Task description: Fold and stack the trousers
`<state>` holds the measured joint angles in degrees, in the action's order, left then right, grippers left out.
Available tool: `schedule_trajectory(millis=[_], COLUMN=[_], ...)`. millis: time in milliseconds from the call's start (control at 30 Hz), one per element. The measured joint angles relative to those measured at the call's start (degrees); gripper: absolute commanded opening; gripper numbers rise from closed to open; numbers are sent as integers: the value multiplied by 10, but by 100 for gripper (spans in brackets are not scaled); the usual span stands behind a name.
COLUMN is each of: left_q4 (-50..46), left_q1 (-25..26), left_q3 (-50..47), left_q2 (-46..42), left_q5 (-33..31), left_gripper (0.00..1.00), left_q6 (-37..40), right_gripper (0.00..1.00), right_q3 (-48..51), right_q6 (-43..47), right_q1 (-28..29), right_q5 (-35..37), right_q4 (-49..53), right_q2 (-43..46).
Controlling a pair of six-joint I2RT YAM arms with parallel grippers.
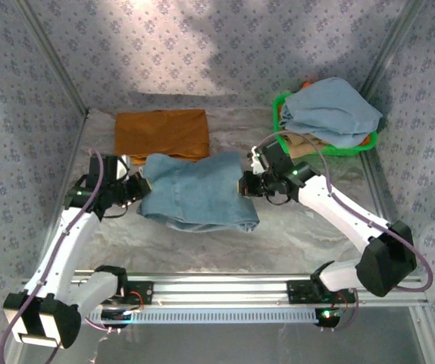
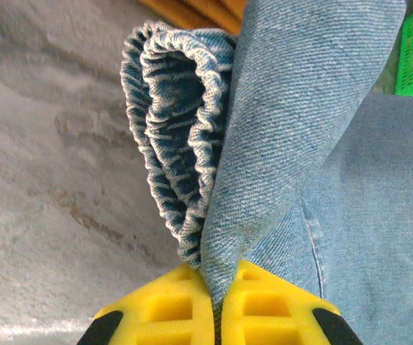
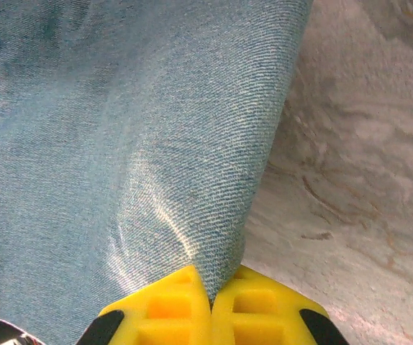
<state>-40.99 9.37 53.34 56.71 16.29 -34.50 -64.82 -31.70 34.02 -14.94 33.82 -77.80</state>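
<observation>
Denim jeans (image 1: 198,193), folded, held up above worktop (image 1: 316,235): left jaws and right jaws each clamped on an opposite fabric edge; next, likely lay the jeans on the orange-brown garment.

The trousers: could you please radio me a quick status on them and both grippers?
Left gripper shut on trousers. Right gripper shut on trousers. Trousers folded, held between them. Orange-brown garment close behind.

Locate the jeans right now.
Top view: the jeans hang above mid-table, pinched at either end by the left gripper and right gripper, on the near side of the orange-brown folded garment.
</observation>
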Motion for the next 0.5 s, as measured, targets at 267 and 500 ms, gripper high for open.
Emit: schedule_trajectory(millis=[267, 500], left_q4=[23, 93], left_q1=[-72, -122], left_q3=[113, 215], left_q2=[126, 275], left_q5=[-30, -47], left_gripper=[0, 0], left_q6=[52, 80], right_gripper=[0, 0], right_q3=[-163, -380], right_q6=[8, 17], right_q1=[-7, -24], right_q5=[13, 23], right_q4=[-5, -16], right_q2=[-132, -347])
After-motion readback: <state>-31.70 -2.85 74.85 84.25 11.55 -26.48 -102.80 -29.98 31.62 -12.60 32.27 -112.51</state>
